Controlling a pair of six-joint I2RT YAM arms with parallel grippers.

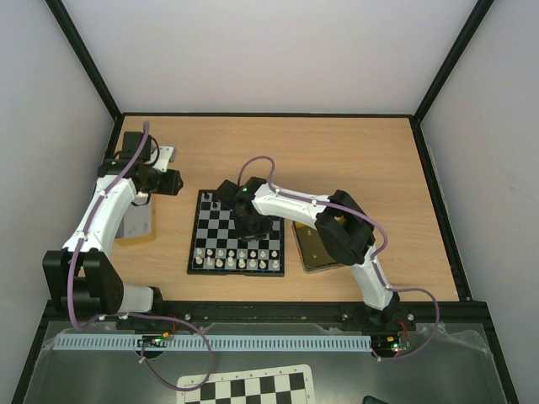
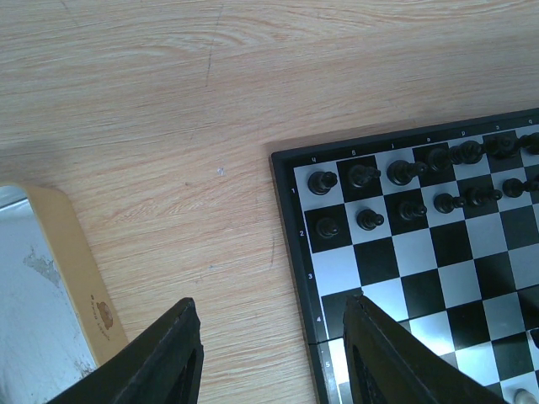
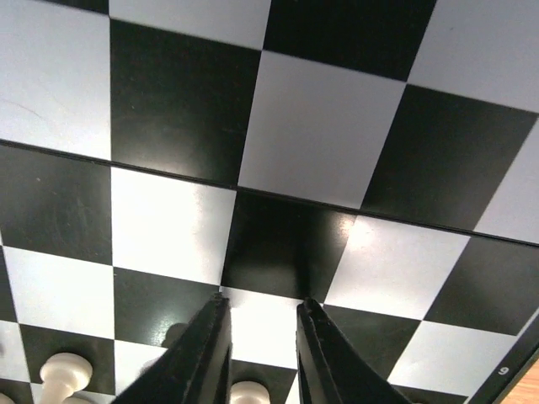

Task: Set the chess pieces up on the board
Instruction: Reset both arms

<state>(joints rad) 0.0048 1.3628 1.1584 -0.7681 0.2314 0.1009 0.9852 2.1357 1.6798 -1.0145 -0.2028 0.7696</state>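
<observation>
The board (image 1: 202,220) lies mid-table. Cream-white chess pieces (image 1: 237,258) fill its two near rows. Black chess pieces (image 2: 404,189) stand in two rows at its far side; in the top view my right arm covers most of them. My right gripper (image 1: 253,229) hangs low over the board's middle. Its fingers (image 3: 202,353) stand a narrow gap apart, open, with a pale square between the tips (image 3: 264,300). A white piece (image 3: 250,393) shows below the fingers. My left gripper (image 1: 173,181) is open and empty (image 2: 270,299) over bare wood at the board's left edge (image 2: 290,252).
A gold tin (image 1: 316,248) sits right of the board, under my right arm. A second gold-rimmed tin part (image 2: 72,269) (image 1: 135,223) lies left of the board, by my left arm. A printed checkered sheet (image 1: 244,389) lies in front of the arm bases. Black frame rails edge the table.
</observation>
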